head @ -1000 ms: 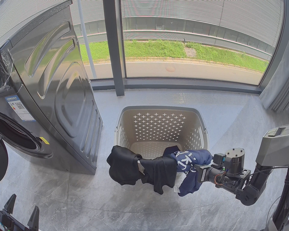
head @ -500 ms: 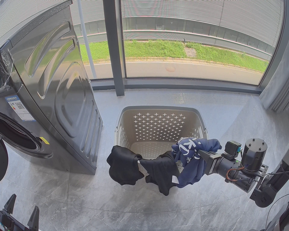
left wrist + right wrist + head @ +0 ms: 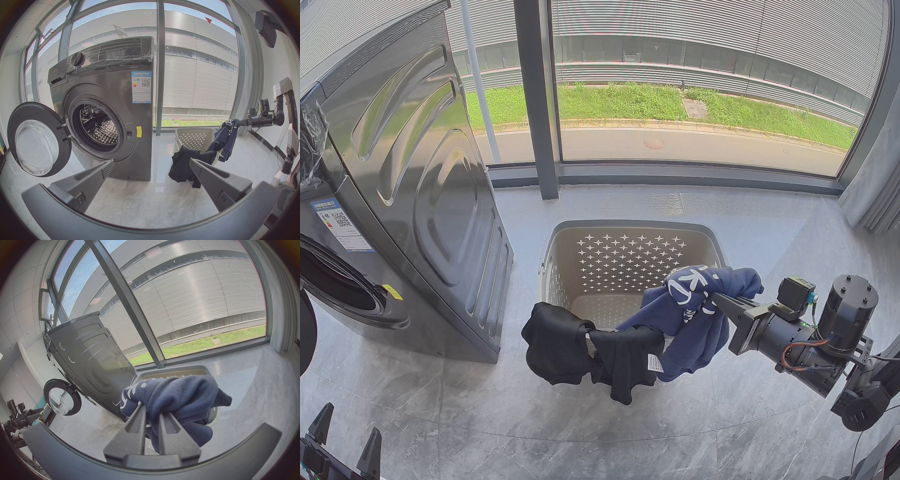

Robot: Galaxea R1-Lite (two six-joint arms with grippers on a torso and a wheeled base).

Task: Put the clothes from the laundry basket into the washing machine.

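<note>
My right gripper (image 3: 720, 299), clenched on a blue garment (image 3: 687, 312), holds it above the near right part of the laundry basket (image 3: 631, 250); a black garment (image 3: 594, 356) hangs over the basket's near rim, touching the blue one. My left gripper (image 3: 150, 162) hangs spread wide, holding nothing, facing the washing machine (image 3: 109, 103), whose door (image 3: 37, 140) stands open

Bare floor (image 3: 519, 400) between washing machine (image 3: 412, 175) and laundry basket (image 3: 631, 228). Drum mouth (image 3: 97, 125) unblocked, door (image 3: 36, 139) swung fully out beside it. Across the basket's near rim, draped black clothes (image 3: 562, 344); above its near right corner, hanging blue garment (image 3: 687, 312).
</note>
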